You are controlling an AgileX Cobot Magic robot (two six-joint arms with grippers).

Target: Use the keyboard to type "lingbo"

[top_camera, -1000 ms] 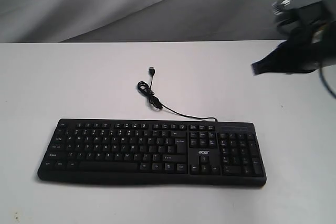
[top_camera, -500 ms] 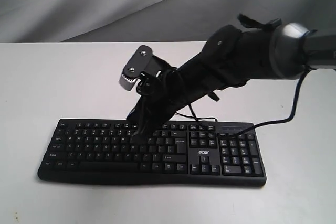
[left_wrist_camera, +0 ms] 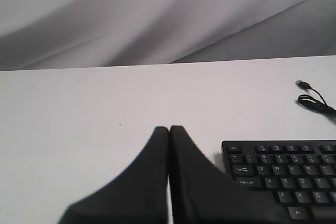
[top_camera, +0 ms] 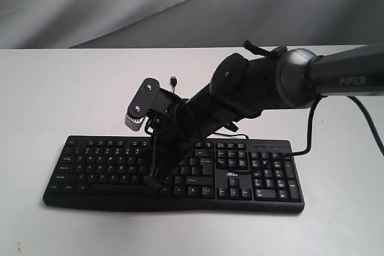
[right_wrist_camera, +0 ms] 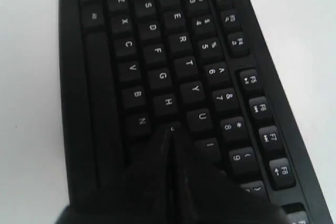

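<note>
Keyboard (top_camera: 96, 169) lies flat on the white table (top_camera: 60, 88), near the front edge in the exterior view, long side running across. Number pad (top_camera: 275, 175) is at its right end, with the white acer logo (top_camera: 233, 175) just left of it. The thin black cable (top_camera: 240, 135) leaves the back edge. It runs to a small coil behind the keyboard and ends in a USB plug (top_camera: 173, 80) lying loose on the table.

Right arm (top_camera: 282, 82) comes in from the right and reaches across the middle, angled down over the letter block. Right gripper (right_wrist_camera: 172, 132) has its fingers clenched together with nothing between them, forming one point. In the right wrist view the tip is in line with the key next to H, with U on one side and N on the other. In the exterior view the tip is low over the bottom letter rows, near the space bar (top_camera: 123, 189). Can't tell if the key is actually depressed.

Left gripper (left_wrist_camera: 169, 129) also has its fingers pressed shut and empty. It points over bare table, just beside the keyboard's Esc corner and not touching it.

Grey cloth (top_camera: 120, 4) hangs behind the table.
</note>
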